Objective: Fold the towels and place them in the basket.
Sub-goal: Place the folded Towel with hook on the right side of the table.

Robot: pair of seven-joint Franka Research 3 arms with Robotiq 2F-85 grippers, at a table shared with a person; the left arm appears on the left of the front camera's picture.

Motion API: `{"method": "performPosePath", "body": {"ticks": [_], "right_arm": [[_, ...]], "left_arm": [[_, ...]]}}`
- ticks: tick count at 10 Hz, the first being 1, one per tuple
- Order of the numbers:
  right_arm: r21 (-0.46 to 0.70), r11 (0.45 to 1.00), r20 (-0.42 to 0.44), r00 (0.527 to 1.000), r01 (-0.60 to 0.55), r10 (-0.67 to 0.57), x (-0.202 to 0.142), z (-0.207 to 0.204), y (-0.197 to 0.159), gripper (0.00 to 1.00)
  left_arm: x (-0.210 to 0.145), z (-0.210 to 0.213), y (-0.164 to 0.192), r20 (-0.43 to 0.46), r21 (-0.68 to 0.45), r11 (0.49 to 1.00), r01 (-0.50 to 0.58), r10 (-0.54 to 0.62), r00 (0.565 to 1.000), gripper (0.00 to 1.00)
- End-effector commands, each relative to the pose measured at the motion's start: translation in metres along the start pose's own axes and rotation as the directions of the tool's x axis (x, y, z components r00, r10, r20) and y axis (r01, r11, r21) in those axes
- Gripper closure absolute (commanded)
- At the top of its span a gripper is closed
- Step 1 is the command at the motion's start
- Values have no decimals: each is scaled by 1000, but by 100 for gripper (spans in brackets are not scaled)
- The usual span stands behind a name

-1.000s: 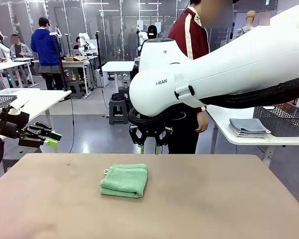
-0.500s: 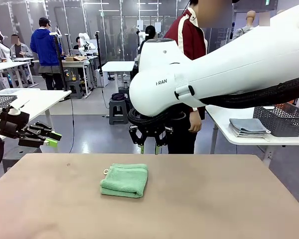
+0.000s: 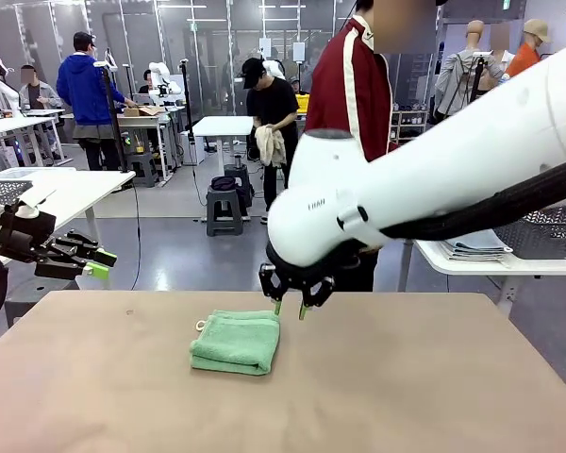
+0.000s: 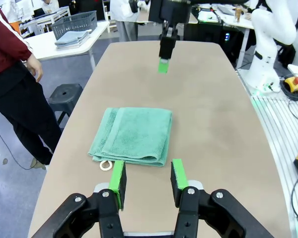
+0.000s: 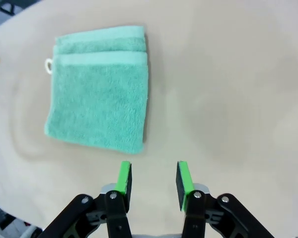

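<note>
While left and right jaws hang spread, folded towel (image 3: 235,342) on table (image 3: 434,377), person (image 3: 358,90) beyond.

**Surfaces as I read them from my desk**

The towel (image 3: 236,342) looks to me like mint-green terry cloth, nappy and matt, with a paler, smoother band along its edges. The table (image 3: 424,377) under it has a matt tan top, faintly mottled. The right arm (image 3: 453,160) wears a glossy white shell. On my right gripper (image 5: 151,176) the fingers (image 5: 111,213) are matt black and the pads (image 5: 123,177) a flat green.
</note>
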State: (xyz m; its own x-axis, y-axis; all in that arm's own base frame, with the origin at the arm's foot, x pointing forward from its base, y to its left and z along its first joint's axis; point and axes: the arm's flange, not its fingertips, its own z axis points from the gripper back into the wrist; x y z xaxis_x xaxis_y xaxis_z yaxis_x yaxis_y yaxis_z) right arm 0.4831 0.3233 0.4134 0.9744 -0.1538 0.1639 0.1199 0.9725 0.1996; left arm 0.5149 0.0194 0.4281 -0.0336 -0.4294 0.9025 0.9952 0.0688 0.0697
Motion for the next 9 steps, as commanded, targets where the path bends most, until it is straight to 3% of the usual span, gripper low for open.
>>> {"method": "performPosePath", "body": {"ticks": [1,4,6,9], "right_arm": [[70,997,43,999,27,-30,-7,-26,-9,52],[145,989,53,998,34,-42,-3,-57,-12,52],[166,985,15,998,53,-56,4,-70,-14,52],[174,984,48,997,50,-59,21,-87,-12,52]], "left_arm": [[2,1,-2,9,6,1000,0,0,1000,52],[2,1,-2,9,6,1000,0,0,1000,52],[2,1,-2,9,6,1000,0,0,1000,52],[2,1,-2,9,6,1000,0,0,1000,52]]}}
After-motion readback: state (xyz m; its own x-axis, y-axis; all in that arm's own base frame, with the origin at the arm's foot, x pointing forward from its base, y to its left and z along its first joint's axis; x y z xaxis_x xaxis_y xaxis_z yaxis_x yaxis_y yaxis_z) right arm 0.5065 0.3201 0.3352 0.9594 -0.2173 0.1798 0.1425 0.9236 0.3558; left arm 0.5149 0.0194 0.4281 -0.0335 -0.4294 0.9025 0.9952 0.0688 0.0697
